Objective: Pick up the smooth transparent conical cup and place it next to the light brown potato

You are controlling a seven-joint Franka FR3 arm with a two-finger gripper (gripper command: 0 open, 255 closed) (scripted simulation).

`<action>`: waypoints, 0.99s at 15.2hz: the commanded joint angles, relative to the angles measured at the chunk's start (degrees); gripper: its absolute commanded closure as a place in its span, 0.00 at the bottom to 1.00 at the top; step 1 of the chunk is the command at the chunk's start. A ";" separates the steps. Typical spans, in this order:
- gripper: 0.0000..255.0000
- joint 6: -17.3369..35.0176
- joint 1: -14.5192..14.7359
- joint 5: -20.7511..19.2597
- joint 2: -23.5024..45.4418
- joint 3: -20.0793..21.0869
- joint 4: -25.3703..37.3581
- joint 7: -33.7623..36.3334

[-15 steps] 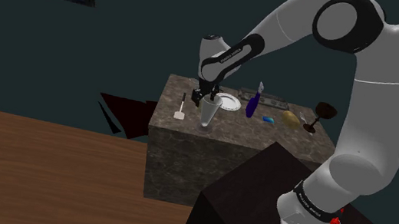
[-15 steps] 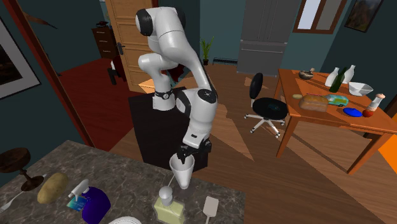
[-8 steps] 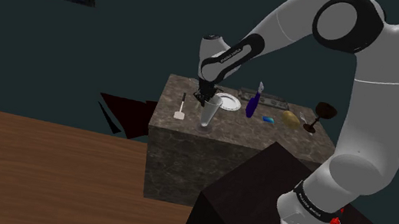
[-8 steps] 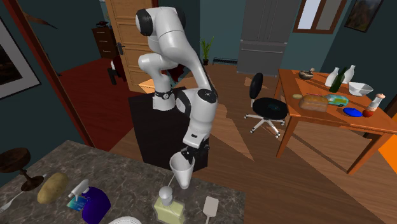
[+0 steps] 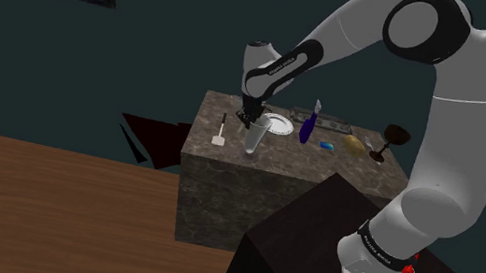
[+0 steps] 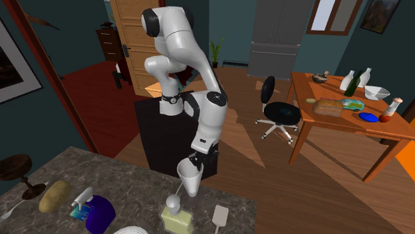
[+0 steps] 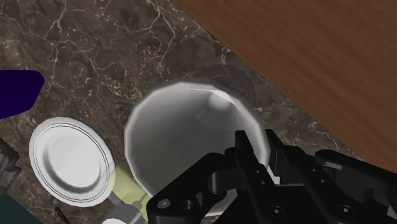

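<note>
Currently: gripper (image 7: pixel 257 151) nipped close on the rim wall of the conical cup (image 5: pixel 253 138) (one finger inside, one outside, it seems). Cup upright, point down, at the stone counter (image 5: pixel 228 171). Potato (image 5: pixel 355 143) well apart, toward the shoulder view's right, past plate (image 5: pixel 276 124) and blue bottle (image 5: pixel 307 129).

Veined polished stone counter (image 7: pixel 95 51), smooth translucent cup (image 7: pixel 172 133)

On your tabletop (image 5: pixel 228 171), as the shoulder view has it, the cup (image 5: pixel 252 141) stands with the spatula (image 5: pixel 218 139) to its left and the plate (image 5: pixel 279 126) just behind it, while the bottle (image 5: pixel 307 127), potato (image 5: pixel 354 143) and goblet (image 5: pixel 390 136) line up farther right.
</note>
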 commanded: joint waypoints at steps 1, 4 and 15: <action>1.00 -1.06 -0.10 0.29 -1.08 0.15 0.01 -0.33; 1.00 -2.77 -0.23 0.77 -2.77 0.40 0.07 -0.87; 1.00 -9.39 -0.56 2.44 -8.35 1.10 1.27 -2.79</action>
